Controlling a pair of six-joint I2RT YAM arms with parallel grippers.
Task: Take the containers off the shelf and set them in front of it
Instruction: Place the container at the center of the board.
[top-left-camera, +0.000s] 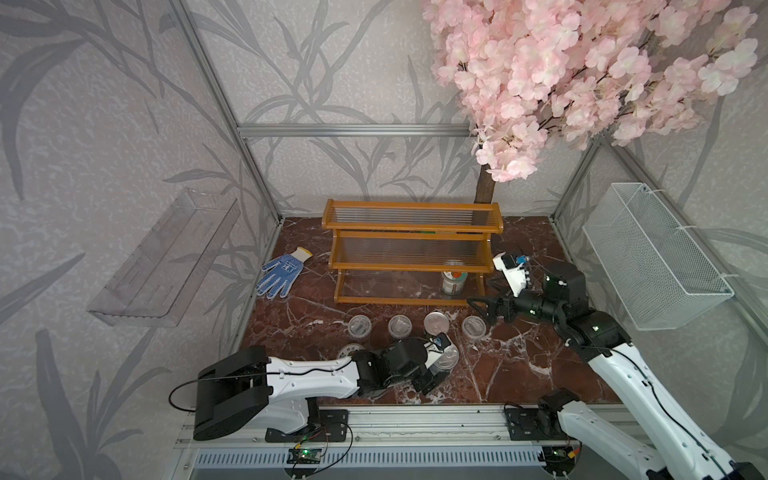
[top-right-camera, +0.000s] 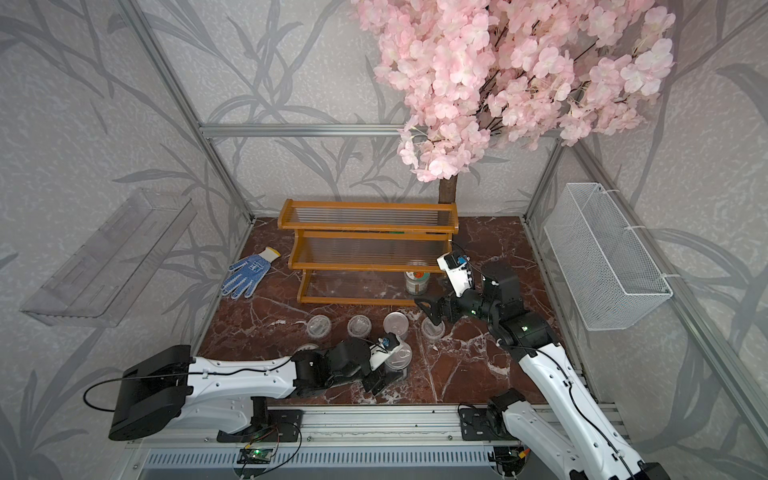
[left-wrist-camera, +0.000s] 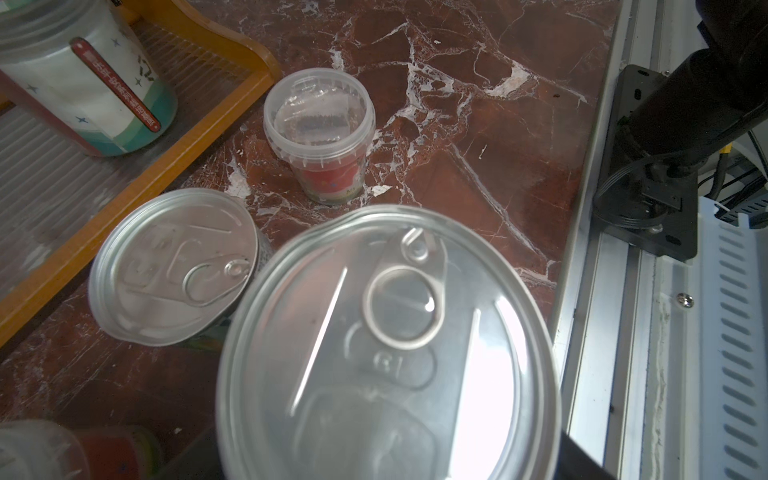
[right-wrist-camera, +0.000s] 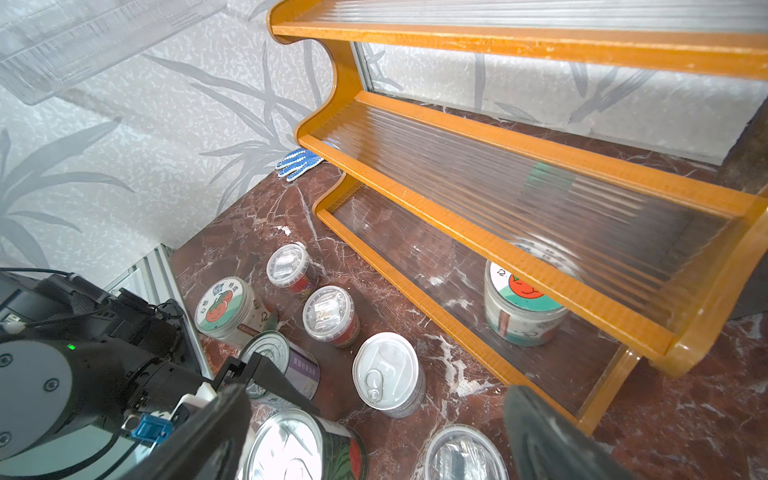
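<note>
Right gripper, jaws wide, faces the last jar on the shelf's bottom tier, likely rigid, slick, best clasped round its sides; left gripper's jaws unclear.

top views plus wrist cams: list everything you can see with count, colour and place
shelf: 1, orange-brown wood, back of table
jars: 2, white tomato lids, one on shelf's bottom tier, one on table by left arm
cups: 3, clear with red labels, table before shelf
tins: 3, silver tops, table before shelf
glove: 1, blue-white, table beside shelf
tree: 1, pink blossom, behind shelf
tray: 1, clear, left-side wall
basket: 1, white wire, right-side wall
table: 1, red-brown marble
left gripper: 1, black, at a tin
right gripper: 1, black, open, near shelf's end
</note>
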